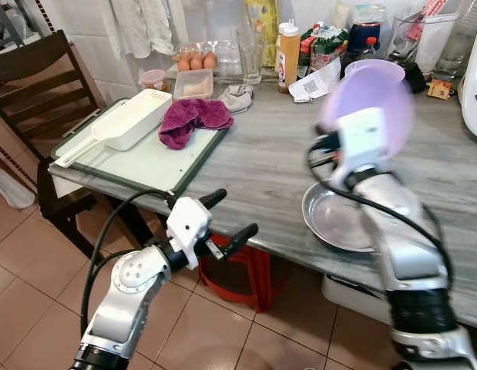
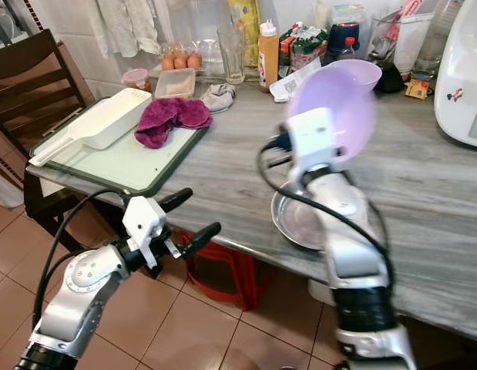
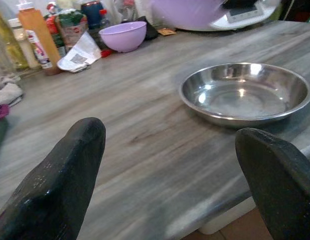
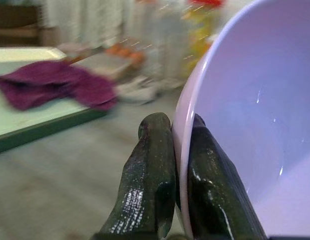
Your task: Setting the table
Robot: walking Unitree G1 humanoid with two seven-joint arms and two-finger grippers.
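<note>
Right wrist view, item one: lilac bowl (image 4: 255, 125), plastic by the look of it, held by its rim alone, one black finger (image 4: 147, 180) outside the wall and the other inside, closed tight on that thin edge. From the head cameras the bowl (image 1: 371, 100) hangs tilted above the grey table (image 1: 261, 154), raised over the steel dish (image 1: 334, 220) that sits near the table's front edge.

Item two: right gripper (image 4: 180, 185), pinching the bowl; its wrist blurred in the eye views, so the arm is probably in motion.

Item three: left gripper (image 1: 226, 216), fingers spread wide and holding nothing, hovering just off the table's near edge, facing the steel dish.

Item four: second lilac bowl (image 3: 122, 36) at the back among bottles and packets.

Item five: green tray (image 1: 138, 158) bearing a white scoop-shaped container (image 1: 126, 119) and a purple cloth (image 1: 192, 117).

Risk, as judged: a rim-only pinch gives little hold against twisting, so a quick swing could rotate the bowl or let it slip. A careless descent could knock the dish towards the edge.
</note>
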